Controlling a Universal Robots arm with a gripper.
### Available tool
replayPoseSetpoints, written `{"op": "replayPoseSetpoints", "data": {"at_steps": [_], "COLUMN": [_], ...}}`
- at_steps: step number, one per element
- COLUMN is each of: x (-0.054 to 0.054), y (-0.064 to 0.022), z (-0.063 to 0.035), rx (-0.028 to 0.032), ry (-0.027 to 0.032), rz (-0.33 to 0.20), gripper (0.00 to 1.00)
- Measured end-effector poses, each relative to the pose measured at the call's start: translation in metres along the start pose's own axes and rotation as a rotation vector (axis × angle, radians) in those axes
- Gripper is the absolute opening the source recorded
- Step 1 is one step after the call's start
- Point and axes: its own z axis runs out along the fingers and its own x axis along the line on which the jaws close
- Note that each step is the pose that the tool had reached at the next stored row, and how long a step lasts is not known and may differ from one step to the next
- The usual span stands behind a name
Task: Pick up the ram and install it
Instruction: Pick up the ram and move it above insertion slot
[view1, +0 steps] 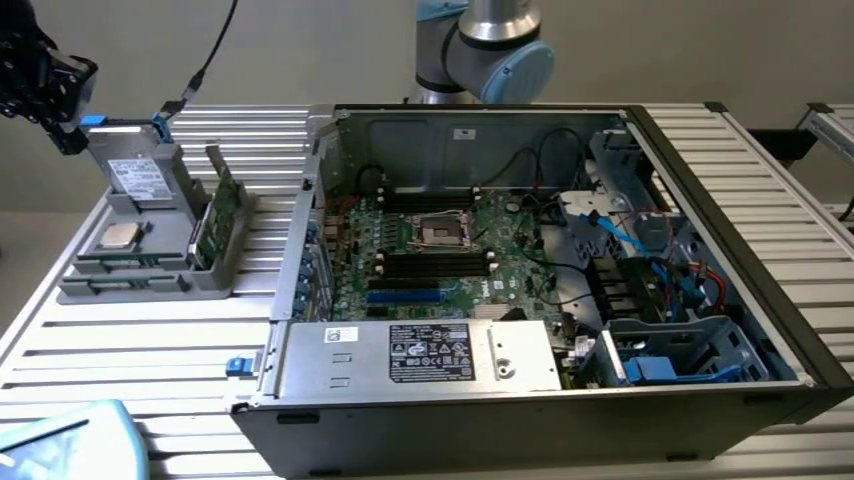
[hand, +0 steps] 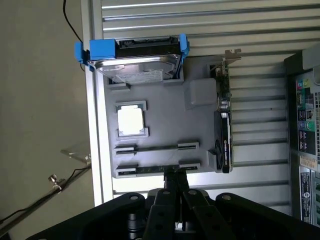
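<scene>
The ram (hand: 156, 169) is a long dark-green stick on edge in the outer slot of the grey parts holder (hand: 165, 115), next to the holder's edge. My gripper (hand: 175, 176) hangs above that edge with its two black fingers pressed together and nothing between them. In the exterior view my gripper (view1: 60, 135) is high over the far left corner of the table, above the holder (view1: 134, 270). The open computer case (view1: 534, 260) lies to the exterior view's right, and its motherboard shows long black memory slots (view1: 434, 262).
On the holder stand a hard drive in blue brackets (hand: 137, 62), a square silver processor chip (hand: 131, 121) and a wider green board on edge (hand: 225, 125). The power supply (view1: 420, 355) fills the case's near side. Cables (view1: 641, 260) crowd its right part.
</scene>
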Motion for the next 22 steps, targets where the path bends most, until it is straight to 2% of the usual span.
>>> {"op": "replayPoseSetpoints", "data": {"at_steps": [10, 22], "x": [0.0002, 0.0012], "y": [-0.0001, -0.0006], "z": [-0.0001, 0.0036], "rx": [-0.0006, -0.0003], "ry": [0.0005, 0.0117], "rz": [-0.005, -0.210], "gripper": [0.11, 0.11]}}
